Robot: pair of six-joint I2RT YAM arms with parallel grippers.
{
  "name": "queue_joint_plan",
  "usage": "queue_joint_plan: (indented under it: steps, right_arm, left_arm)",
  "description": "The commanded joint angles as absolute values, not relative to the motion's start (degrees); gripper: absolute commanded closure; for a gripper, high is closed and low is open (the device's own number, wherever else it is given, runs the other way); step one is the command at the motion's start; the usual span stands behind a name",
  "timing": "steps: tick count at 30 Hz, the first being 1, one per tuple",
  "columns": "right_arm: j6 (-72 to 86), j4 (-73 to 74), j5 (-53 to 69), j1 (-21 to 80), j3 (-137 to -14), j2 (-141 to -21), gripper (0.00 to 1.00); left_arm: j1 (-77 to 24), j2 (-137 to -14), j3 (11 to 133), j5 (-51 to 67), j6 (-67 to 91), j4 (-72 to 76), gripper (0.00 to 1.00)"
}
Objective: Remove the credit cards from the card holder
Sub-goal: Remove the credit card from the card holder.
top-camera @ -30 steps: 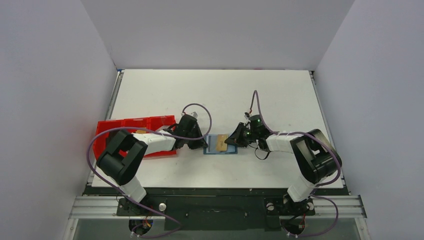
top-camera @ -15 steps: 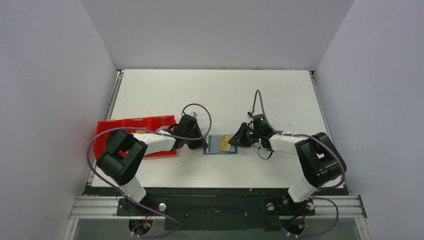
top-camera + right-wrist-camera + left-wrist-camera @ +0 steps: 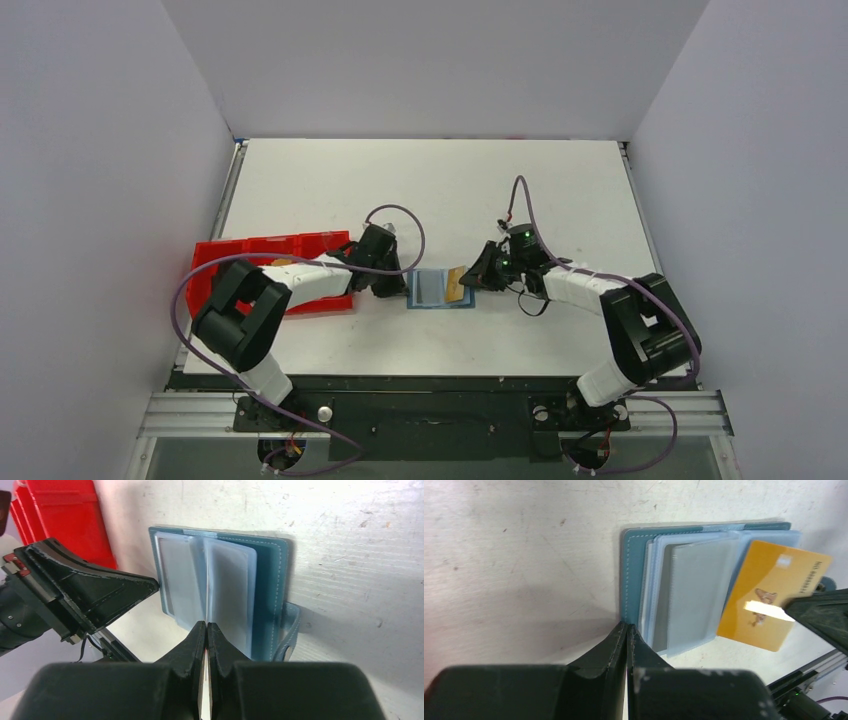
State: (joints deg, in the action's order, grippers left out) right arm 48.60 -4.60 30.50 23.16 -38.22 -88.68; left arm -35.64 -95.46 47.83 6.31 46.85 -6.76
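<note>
Overhead and wrist views of two robot arms meeting over a small teal-blue card holder (image 3: 428,291), which lies open flat on a white table (image 3: 450,190), roughly midway between the arms. Clear plastic sleeves fan across the inside of the holder like pages. A grey card (image 3: 689,595) sits inside one of these sleeves, over the middle of the holder. A gold card (image 3: 774,595) stands over the holder's right half at a slight tilt, with its outer part still within the holder's right edge. The right gripper (image 3: 206,627) comes in from the holder's right, its two black fingers pinched tight on the outer edge of the gold card, which shows as a thin pale sliver between them. The left gripper (image 3: 627,630) comes in from the holder's left, its fingers pressed together with nothing between them, and its tips meet the stitched border on that side. The holder's closing tab (image 3: 290,635) curls out from its right edge, beneath the right gripper. A red tray (image 3: 270,247) sits farther to the holder's left, beyond the left gripper and partly under that arm.
</note>
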Motion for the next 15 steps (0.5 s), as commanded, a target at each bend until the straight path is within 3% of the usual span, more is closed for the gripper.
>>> queue_joint_plan:
  steps: [1,5,7,10,15]
  right_arm:
    - [47.64,-2.87,29.84,22.55,-41.46,-84.54,1.00]
    - [47.68,-1.55,29.97,22.50,-42.87,-83.03,1.00]
    - [47.85,-1.24,30.03,22.48,-43.45,-82.37,1.00]
    - [48.52,-1.11,31.04,22.50,-44.04,-81.57,1.00]
    - [51.35,-4.05,35.03,22.54,-45.17,-80.65,1.00]
  left_arm:
    - [-35.38,-92.22,53.07,3.65,42.89,-13.71,1.00]
    - [-35.33,-90.89,57.10,3.93,40.94,-16.75,0.98]
    - [-35.08,-89.79,58.25,5.04,40.19,-17.23,0.90]
    - [-33.98,-87.14,58.86,7.64,39.41,-16.66,0.69]
    - [-28.47,-81.52,55.82,20.55,40.79,-9.75,0.61]
